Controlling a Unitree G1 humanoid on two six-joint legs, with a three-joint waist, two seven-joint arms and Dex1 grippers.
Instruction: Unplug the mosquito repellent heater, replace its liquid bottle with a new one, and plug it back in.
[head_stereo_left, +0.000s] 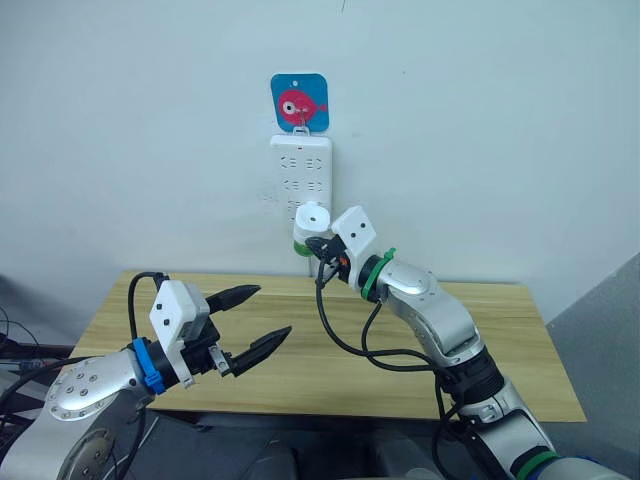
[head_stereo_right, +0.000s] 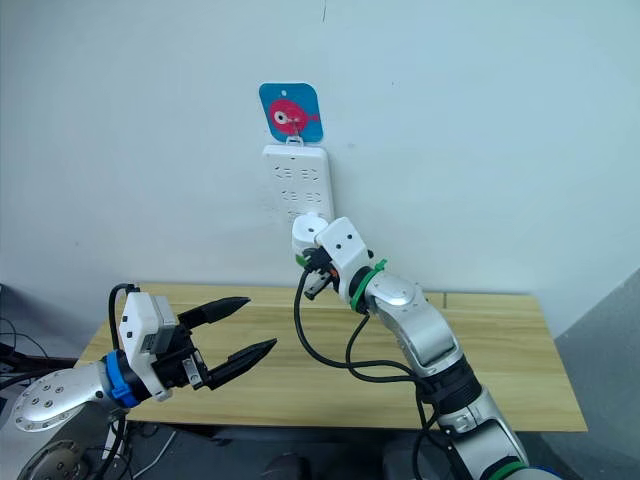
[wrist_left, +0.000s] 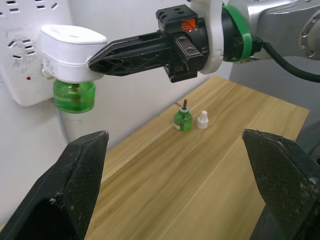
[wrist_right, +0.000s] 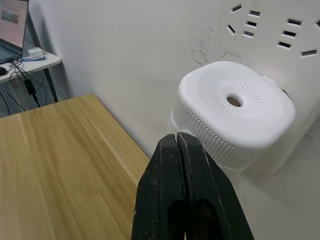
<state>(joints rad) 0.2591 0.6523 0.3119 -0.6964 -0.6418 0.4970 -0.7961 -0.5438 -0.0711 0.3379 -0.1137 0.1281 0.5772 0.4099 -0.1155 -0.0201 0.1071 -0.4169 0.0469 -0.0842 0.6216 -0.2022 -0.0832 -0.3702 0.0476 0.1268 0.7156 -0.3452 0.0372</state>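
The white mosquito repellent heater is plugged into the wall power strip, with a green liquid bottle screwed in beneath it. My right gripper is shut on nothing, and its tip rests at the heater's ribbed side. A second small green bottle with a bare wick stands on the wooden table, beside a small white cap. My left gripper hovers open above the table's left part, well short of the heater.
A blue card with a pink fish hangs above the strip. A black cable loops off my right arm over the table. Beyond the table's left end stands a desk with a laptop.
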